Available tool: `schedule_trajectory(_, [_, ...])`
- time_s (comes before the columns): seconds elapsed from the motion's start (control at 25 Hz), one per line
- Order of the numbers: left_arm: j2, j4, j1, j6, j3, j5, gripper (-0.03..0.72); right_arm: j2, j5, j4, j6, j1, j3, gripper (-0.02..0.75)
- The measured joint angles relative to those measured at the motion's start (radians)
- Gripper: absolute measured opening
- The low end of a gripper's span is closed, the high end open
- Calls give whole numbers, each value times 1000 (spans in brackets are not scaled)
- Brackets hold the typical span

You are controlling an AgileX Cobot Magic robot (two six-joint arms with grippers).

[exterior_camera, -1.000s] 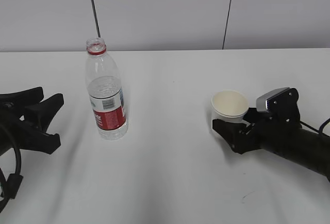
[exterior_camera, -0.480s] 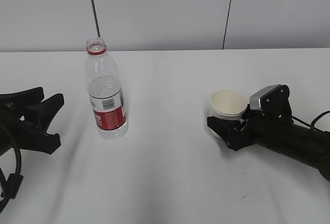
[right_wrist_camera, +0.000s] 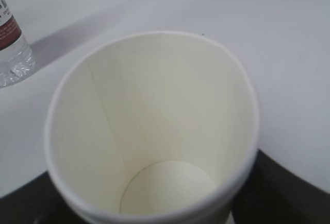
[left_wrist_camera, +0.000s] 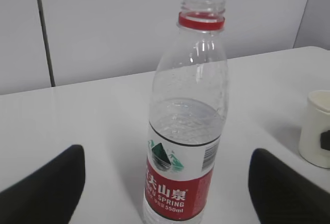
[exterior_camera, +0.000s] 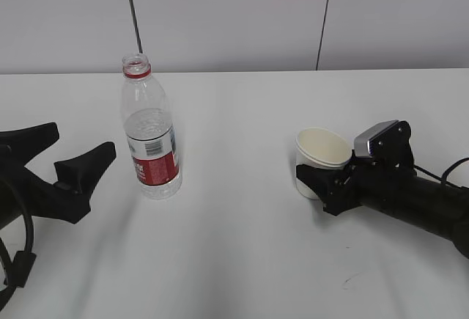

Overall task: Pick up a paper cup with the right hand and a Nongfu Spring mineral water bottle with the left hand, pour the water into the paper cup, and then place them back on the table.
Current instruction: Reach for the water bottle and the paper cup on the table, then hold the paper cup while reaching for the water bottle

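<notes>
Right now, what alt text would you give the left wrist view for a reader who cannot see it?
An uncapped Nongfu Spring mineral water bottle, partly full of water, stands upright on the white table, framed by the left claw's two spread black fingers, which do not touch it. A paper cup shows at the right edge.

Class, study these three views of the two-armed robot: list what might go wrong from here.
1. The paper cup leans between the right gripper's jaws; a squeeze may crush or tip it.
2. The water bottle is tall and uncapped; the open left gripper might knock it over, spilling water onto the table.
</notes>
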Motion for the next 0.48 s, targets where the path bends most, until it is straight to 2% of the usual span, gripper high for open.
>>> schedule_trajectory(0.48, [177, 73, 0, -1, -139, 8, 596, 0, 0, -2, 0, 0, 0, 487])
